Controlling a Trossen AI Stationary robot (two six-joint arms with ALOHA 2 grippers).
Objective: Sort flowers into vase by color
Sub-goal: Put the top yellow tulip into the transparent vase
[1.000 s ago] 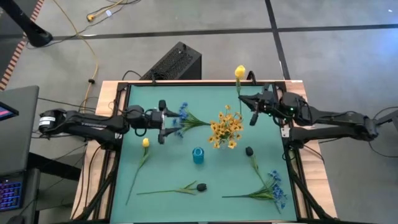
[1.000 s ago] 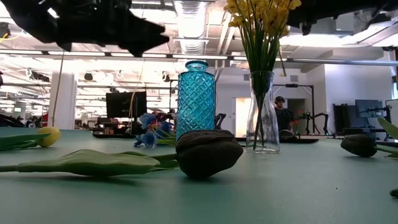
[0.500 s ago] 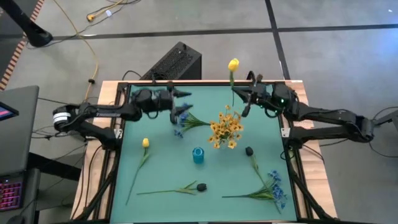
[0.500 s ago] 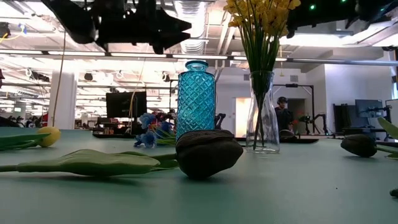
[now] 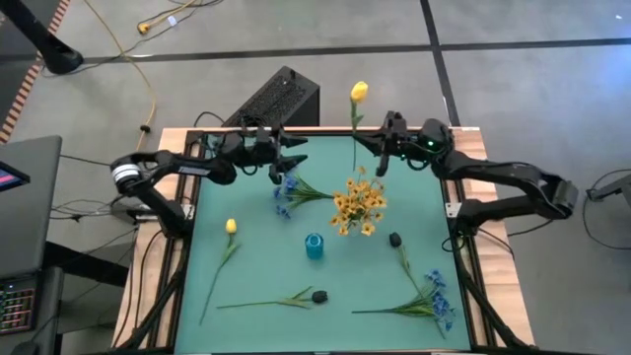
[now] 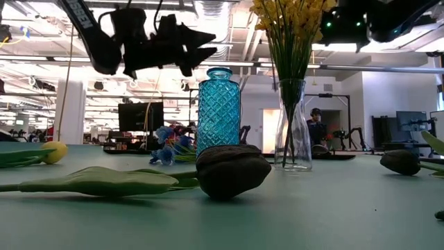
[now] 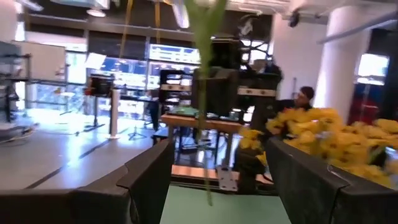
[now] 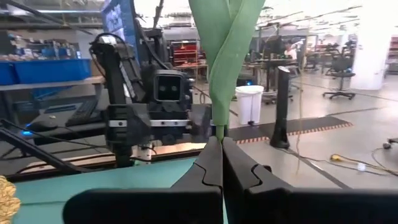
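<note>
Yellow tulip (image 5: pixel 359 93) clamped in right fingers (image 8: pixel 221 163); left fingers (image 7: pixel 149 180) apart, no readable writing

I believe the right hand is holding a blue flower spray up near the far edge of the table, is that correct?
Not quite: the right hand holds a yellow tulip, not a blue spray. The high view shows its yellow bloom above the far edge of the table; the rest stands.
</note>
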